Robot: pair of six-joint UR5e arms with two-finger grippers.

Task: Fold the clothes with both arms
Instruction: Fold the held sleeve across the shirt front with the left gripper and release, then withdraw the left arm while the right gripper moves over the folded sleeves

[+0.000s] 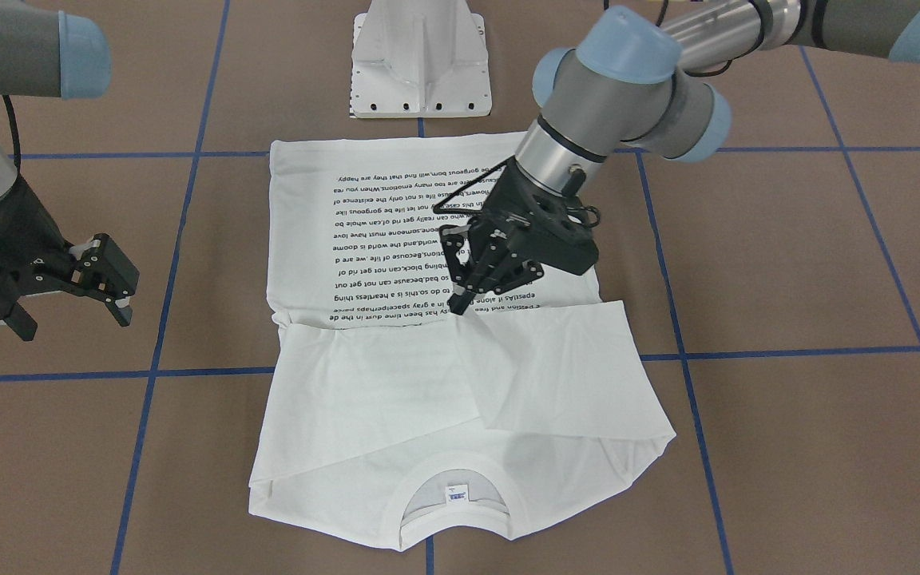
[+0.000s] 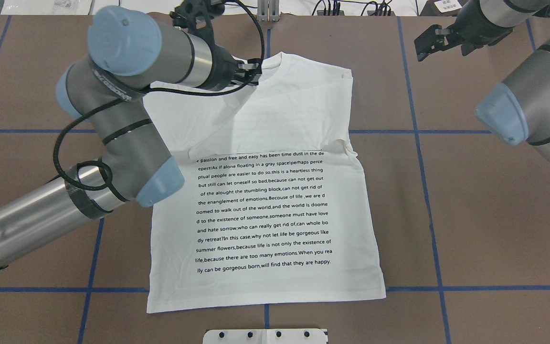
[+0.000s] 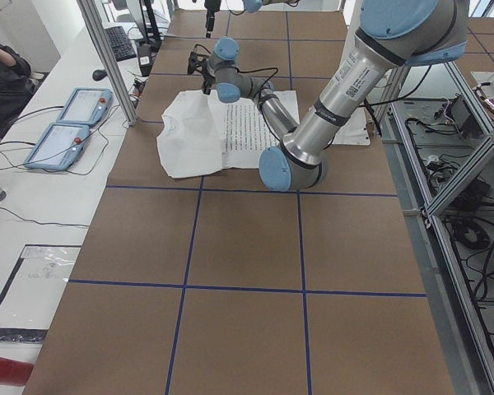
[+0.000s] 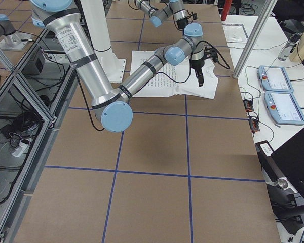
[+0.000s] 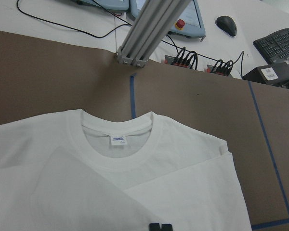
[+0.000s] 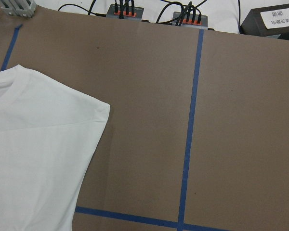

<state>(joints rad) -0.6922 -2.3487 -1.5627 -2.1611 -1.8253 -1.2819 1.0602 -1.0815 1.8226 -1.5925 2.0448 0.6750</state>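
Brown, blue-taped surface [image 1: 787, 255] is spread with a white long-sleeved cotton shirt [image 1: 364, 399] beneath the left pincer [image 1: 462, 302], closed on its sleeve [image 1: 556, 367]; the right pincer [image 1: 69, 299] is held open, well aside. Sleeves seem folded in; body folds remain.

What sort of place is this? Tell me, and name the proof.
Probably a robotics lab or test cell: the left arm and right arm stand over a table gridded with blue tape, and control tablets with red stop buttons sit on a side bench.
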